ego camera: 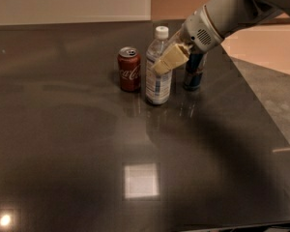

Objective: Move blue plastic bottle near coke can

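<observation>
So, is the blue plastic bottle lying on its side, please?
No, the blue plastic bottle stands upright beside the coke can, with the gripper clasping its middle.

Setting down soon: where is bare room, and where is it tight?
Bare table in front of the row and camera-left of the coke can. Tight: gripper clasps the blue plastic bottle between coke can and dark blue can, narrow gaps.

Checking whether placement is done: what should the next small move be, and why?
Probably open the gripper and back away: the blue plastic bottle it grips appears to stand upright on the table, close beside the coke can, with only a narrow gap between them.
</observation>
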You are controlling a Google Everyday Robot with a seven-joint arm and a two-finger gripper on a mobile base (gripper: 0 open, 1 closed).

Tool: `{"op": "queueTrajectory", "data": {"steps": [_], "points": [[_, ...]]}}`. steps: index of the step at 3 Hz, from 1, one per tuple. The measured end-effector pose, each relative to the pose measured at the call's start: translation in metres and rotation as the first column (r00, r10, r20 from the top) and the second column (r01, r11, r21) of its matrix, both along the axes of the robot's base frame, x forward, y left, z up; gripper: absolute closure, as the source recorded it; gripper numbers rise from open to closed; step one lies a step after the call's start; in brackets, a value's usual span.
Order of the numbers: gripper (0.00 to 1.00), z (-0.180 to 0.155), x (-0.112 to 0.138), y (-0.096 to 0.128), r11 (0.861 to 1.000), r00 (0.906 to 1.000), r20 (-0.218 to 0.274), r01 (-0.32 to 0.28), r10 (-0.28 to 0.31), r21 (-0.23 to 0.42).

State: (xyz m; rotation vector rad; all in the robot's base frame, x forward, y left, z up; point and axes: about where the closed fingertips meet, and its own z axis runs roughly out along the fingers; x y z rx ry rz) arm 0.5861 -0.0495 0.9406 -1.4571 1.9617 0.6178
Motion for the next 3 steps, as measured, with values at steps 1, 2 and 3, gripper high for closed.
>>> {"op": "queueTrajectory", "data": {"steps": [1,2,3], "points": [[1.00,0.002,0.008,0.008,1.000,0.9999,0.003,0.012,-0.012,0.002],[0.82,0.000,0.010,0.016,1.000,0.9999,0.005,0.014,-0.014,-0.012],[0.58,-0.005,0.008,0.024,1.000,1.0000,0.010,0.002,-0.002,-0.024]]}}
